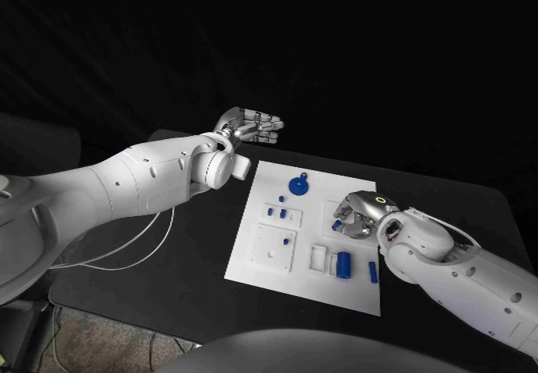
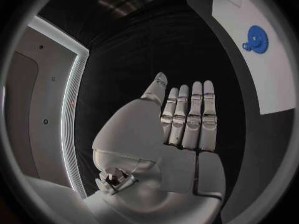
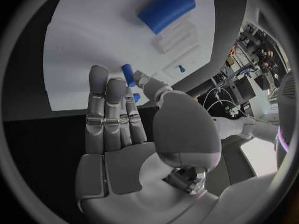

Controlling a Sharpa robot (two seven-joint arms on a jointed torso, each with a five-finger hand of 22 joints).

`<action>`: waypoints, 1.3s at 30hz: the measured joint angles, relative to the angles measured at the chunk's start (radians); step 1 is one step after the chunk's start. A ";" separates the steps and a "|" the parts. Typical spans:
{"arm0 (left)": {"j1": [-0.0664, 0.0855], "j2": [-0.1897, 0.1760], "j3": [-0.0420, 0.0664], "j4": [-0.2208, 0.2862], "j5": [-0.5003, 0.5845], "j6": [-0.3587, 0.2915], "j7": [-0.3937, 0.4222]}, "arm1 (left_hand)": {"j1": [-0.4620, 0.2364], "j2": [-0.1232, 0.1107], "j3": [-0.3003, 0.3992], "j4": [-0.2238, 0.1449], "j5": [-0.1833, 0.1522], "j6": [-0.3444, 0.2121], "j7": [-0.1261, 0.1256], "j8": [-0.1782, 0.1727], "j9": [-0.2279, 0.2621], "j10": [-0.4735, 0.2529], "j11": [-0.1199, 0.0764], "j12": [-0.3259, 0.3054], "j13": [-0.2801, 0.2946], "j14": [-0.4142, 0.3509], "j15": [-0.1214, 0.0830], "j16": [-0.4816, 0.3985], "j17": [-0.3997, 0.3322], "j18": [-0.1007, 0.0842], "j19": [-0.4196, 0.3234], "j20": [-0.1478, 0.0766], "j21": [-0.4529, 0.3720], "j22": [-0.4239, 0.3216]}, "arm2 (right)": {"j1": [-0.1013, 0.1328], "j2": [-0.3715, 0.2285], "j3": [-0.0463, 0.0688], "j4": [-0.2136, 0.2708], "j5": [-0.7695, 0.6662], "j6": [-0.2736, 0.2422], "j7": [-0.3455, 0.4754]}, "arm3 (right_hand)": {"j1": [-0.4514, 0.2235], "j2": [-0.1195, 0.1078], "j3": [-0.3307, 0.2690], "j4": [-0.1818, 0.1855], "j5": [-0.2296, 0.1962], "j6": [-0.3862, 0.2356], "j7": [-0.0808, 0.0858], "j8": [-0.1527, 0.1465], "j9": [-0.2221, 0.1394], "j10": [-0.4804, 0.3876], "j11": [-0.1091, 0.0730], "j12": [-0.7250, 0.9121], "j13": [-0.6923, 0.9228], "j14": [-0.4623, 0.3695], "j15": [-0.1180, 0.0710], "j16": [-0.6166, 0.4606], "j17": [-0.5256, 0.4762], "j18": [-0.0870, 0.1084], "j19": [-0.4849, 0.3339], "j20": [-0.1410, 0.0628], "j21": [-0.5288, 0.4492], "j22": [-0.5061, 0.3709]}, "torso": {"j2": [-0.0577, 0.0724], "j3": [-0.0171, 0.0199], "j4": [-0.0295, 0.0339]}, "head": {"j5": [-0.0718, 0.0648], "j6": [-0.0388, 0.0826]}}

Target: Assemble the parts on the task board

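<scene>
The white task board (image 1: 256, 268) lies mid-table. On it are a blue gear (image 1: 298, 186) near its far edge, small blue pegs (image 1: 283, 212), a blue cylinder (image 1: 343, 264) and a blue bar (image 1: 372, 271) near its front right. My right hand (image 1: 361, 215) hovers at the board's right edge. In the right wrist view its thumb and a finger pinch a small blue peg (image 3: 128, 74) above the board (image 3: 93, 35), with the cylinder (image 3: 166, 9) beyond. My left hand (image 1: 253, 127) is raised past the board's far left corner, flat with straight fingers (image 2: 187, 119), holding nothing. The gear (image 2: 256, 39) lies off to its side.
White rectangular sockets (image 1: 319, 259) and a square plate (image 1: 273, 249) sit on the board's front half. A white cable (image 1: 134, 252) loops over the black table to the left of the board. The table's right edge runs behind my right arm.
</scene>
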 measured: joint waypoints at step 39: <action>0.000 0.003 0.000 -0.003 0.000 0.003 -0.001 | 0.000 0.000 0.003 0.003 0.000 0.000 0.000 0.000 0.000 0.000 0.000 0.000 0.000 0.000 0.000 0.000 0.000 0.000 0.000 0.000 0.000 0.000 | -0.006 0.008 -0.023 0.011 -0.059 -0.098 -0.027 | 0.045 0.121 0.031 -0.078 -0.008 0.135 -0.028 0.007 0.030 0.132 -0.014 0.002 -0.001 0.010 -0.032 -0.001 0.020 -0.048 0.002 -0.034 0.070 0.065 | 0.000 0.0006 -0.0012 | 0.005 -0.008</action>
